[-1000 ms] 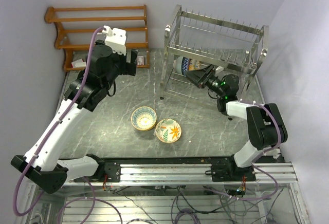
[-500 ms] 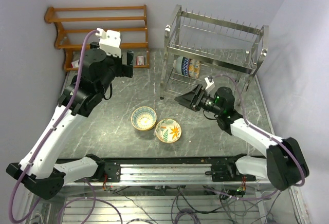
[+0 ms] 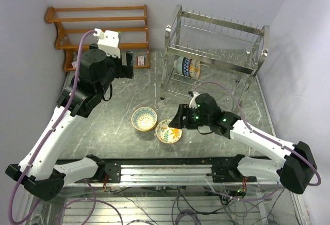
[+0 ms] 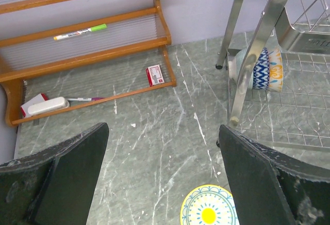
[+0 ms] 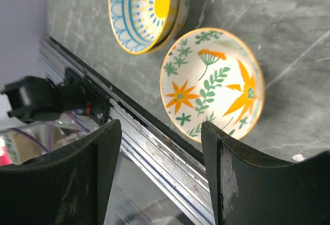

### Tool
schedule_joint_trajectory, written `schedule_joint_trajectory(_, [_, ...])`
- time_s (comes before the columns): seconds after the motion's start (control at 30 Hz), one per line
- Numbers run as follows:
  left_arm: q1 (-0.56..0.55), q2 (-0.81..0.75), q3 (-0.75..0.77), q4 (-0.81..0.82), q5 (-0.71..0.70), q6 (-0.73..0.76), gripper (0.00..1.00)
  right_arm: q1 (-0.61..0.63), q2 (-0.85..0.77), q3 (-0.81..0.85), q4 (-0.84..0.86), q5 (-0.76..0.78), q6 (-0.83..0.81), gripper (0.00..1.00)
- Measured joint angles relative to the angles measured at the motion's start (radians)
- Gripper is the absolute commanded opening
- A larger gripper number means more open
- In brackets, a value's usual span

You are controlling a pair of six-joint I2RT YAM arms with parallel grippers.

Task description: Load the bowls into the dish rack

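1. Right fingers (image 5: 77,178) stand apart and empty, just above the round cream ceramic bowl with orange leaves (image 5: 211,83) on the grey marbled bench (image 4: 154,147).
2. Just beside it sits the round yellow-teal ceramic bowl (image 5: 144,11).
3. A blue-patterned and an orange-patterned ceramic bowl (image 4: 268,70) stand on edge in the shiny silver wire dish rack (image 4: 269,21), lower tier.
4. Left fingers (image 4: 67,178) hang apart, empty.

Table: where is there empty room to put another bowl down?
Bare tabletop lies left of the dish rack, between the wooden shelf and the yellow-teal bowl. Crowded: the near middle, with the leaf-painted bowl alongside, right gripper over it.
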Motion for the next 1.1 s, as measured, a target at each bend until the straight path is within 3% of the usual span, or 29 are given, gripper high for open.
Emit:
schedule_joint_trajectory(0.17, [0.000,-0.002,0.014,-0.015,-0.002,-0.027,0.99,0.175,0.093,0.154,-0.153,0.117,-0.079,0.63])
schedule_joint_trajectory(0.37, [0.000,-0.021,0.020,-0.060,-0.027,-0.046,0.99,0.322,0.241,0.281,-0.223,0.205,-0.167,0.64])
schedule_joint_trajectory(0.83, [0.000,-0.129,0.055,-0.163,-0.133,-0.048,0.99,0.402,0.487,0.394,-0.300,0.331,-0.265,0.62])
schedule_joint_trajectory(1.0, [0.000,-0.149,0.055,-0.188,-0.165,-0.047,0.99,0.418,0.553,0.394,-0.296,0.371,-0.275,0.48])
schedule_joint_trajectory(1.1, [0.000,-0.163,0.055,-0.196,-0.180,-0.043,0.99,0.426,0.575,0.394,-0.296,0.401,-0.275,0.34])
